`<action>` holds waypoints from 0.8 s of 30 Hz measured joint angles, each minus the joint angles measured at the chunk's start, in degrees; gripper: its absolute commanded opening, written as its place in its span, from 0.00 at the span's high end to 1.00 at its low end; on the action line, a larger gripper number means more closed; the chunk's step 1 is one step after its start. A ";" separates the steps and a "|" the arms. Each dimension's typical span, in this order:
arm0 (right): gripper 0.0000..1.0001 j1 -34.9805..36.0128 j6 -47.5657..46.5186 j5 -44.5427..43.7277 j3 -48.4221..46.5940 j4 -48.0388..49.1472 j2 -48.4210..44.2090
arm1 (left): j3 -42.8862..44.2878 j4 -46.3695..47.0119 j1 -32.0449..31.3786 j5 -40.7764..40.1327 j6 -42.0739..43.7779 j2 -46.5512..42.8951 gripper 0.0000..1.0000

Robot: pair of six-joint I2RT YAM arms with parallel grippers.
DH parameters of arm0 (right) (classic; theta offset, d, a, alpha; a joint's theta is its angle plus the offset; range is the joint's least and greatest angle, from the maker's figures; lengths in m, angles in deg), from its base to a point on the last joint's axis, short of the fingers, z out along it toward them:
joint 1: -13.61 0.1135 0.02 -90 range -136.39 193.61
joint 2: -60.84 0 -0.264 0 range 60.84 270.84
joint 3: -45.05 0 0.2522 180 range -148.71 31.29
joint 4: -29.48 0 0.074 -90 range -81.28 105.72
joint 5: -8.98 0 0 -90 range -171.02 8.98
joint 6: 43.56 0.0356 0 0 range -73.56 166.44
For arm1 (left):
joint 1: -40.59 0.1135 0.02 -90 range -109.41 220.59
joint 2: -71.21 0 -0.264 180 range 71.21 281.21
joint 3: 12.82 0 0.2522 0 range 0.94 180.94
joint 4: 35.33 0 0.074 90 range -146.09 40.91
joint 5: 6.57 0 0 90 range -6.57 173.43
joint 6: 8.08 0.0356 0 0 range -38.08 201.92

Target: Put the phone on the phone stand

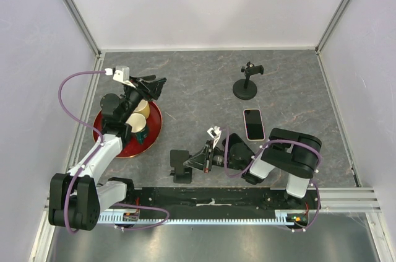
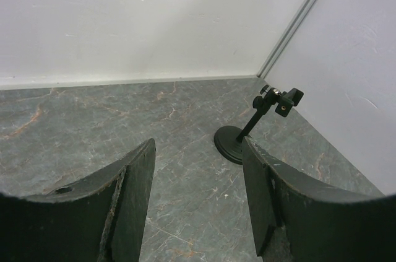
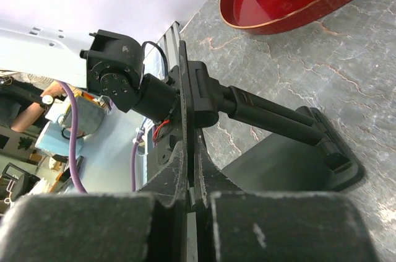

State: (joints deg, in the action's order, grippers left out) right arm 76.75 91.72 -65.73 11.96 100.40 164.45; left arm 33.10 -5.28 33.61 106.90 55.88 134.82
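Note:
The phone, black screen in a pale frame, lies flat on the grey table right of centre, touched by neither gripper. A black folding phone stand sits near the front edge. My right gripper is shut on the stand's thin upright plate; the stand's arm and base reach right in the right wrist view, where my gripper pinches the plate edge-on. My left gripper is open and empty above the red tray; its jaws stand wide apart over bare table.
A small black clamp mount on a round base stands at the back, also in the left wrist view. A red tray with a green cup and a tan cup sits at left. White walls enclose the table.

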 measured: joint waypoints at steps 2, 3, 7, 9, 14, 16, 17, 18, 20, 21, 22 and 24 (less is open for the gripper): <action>0.95 -0.46 0.17 0.44 0.55 0.31 -0.04 | 0.00 0.00 0.00 0.00 0.00 0.02 0.36; 0.90 -0.72 0.35 0.72 0.90 0.44 -0.07 | 0.00 0.00 0.00 0.00 0.00 0.02 0.36; 0.77 -1.03 0.96 1.46 1.07 0.57 -0.04 | 0.00 0.00 0.00 0.04 0.00 0.02 0.36; 0.65 -1.07 1.20 1.68 1.20 0.11 0.09 | 0.00 0.00 0.00 0.11 0.00 0.04 0.36; 0.14 -1.68 1.77 2.49 2.49 -3.17 0.37 | 0.00 0.00 0.00 0.17 0.00 0.04 0.36; 0.02 -2.29 2.16 2.91 3.91 -5.22 0.37 | 0.00 -0.04 0.00 0.17 0.02 0.04 0.36; 0.02 -2.78 2.45 2.84 4.63 -6.10 0.31 | 0.00 -0.04 0.00 0.17 0.02 0.04 0.36; 0.02 -3.41 2.64 3.10 5.18 -6.69 0.02 | 0.00 -0.07 0.00 0.17 0.02 0.04 0.36; 0.02 -4.76 2.71 3.65 6.03 -8.55 -2.51 | 0.00 -0.24 0.00 0.17 0.02 0.04 0.36; 0.02 -5.20 2.54 3.87 6.14 -9.40 -4.11 | 0.00 -0.39 0.00 0.17 0.04 0.02 0.36; 0.02 -5.57 2.27 3.93 6.14 -10.56 -6.64 | 0.00 -0.50 0.00 0.17 0.07 0.02 0.36; 0.02 -5.81 0.66 3.96 5.64 -14.25 -13.35 | 0.00 -1.01 0.00 0.17 0.31 -0.15 0.36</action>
State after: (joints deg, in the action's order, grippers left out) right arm 70.93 92.37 -61.78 17.60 86.15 151.10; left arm 33.10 -6.29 33.61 107.07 56.18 134.67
